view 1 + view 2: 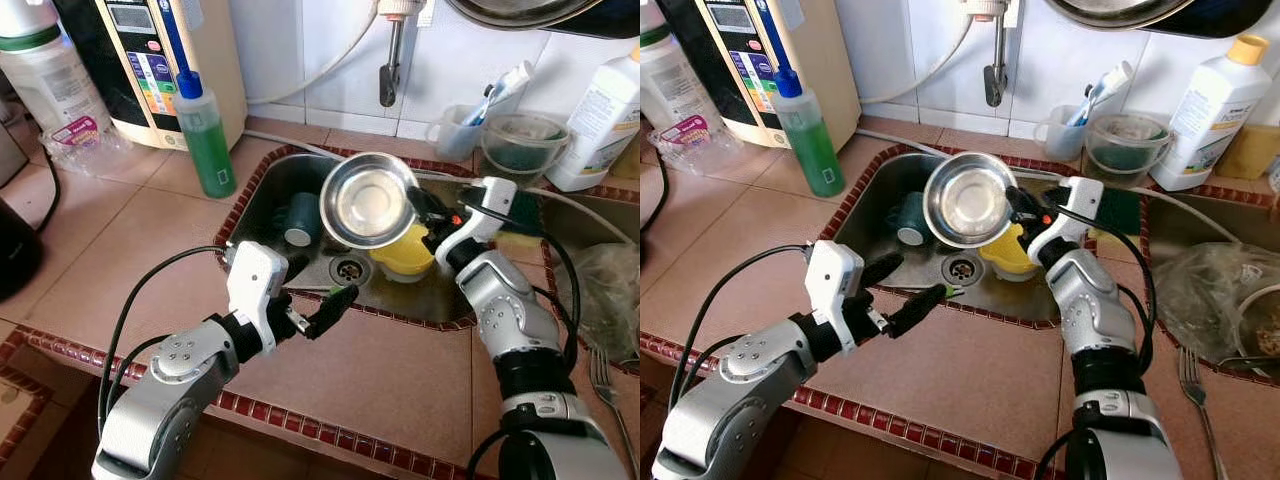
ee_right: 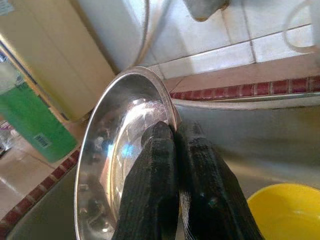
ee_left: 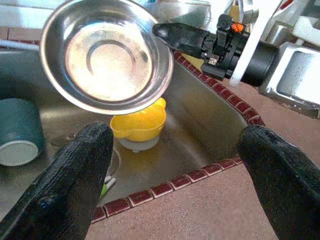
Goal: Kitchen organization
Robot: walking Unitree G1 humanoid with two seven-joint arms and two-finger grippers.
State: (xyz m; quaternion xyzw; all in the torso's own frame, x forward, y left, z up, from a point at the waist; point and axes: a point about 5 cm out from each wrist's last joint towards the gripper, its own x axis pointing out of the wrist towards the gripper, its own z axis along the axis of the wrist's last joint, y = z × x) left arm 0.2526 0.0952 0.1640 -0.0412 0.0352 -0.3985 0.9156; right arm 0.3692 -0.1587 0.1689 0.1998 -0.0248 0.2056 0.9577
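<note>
At the far left of the bench (image 1: 150, 215) stood a green soap bottle (image 1: 205, 140), upright in front of a cream appliance (image 1: 165, 60), both well clear of the sink (image 1: 262, 190) and so out of the way of the work.

The left tool (image 1: 305, 297) hovered over the sink's near rim with its two black fingers (image 3: 82, 165) spread wide and holding nothing. It seemed placed there as a ready second hand, should the bowl need support or passing over.

In the basin a teal cup (image 1: 298, 222) lay on its side with its base toward the near rim, beside the drain (image 1: 348, 269). A yellow dish (image 1: 404, 255) sat upright just right of the drain, partly under the raised bowl.

The steel bowl (image 1: 368, 200) hung in the air above the middle of the sink, clear of the basin floor. It was tipped up nearly on edge, its hollow facing the robot's head and slightly upward. Being round, it had no long axis; the axis through its centre ran roughly toward the camera. Probably it was tilted this way to drain, or simply because a pinch on one edge lets it hang so.

The right tool (image 1: 418, 200) had its fingers (image 2: 155, 190) clamped on the bowl's right-hand rim, one inside and one behind. An edge grip suits a thin-walled bowl too broad to span.
</note>
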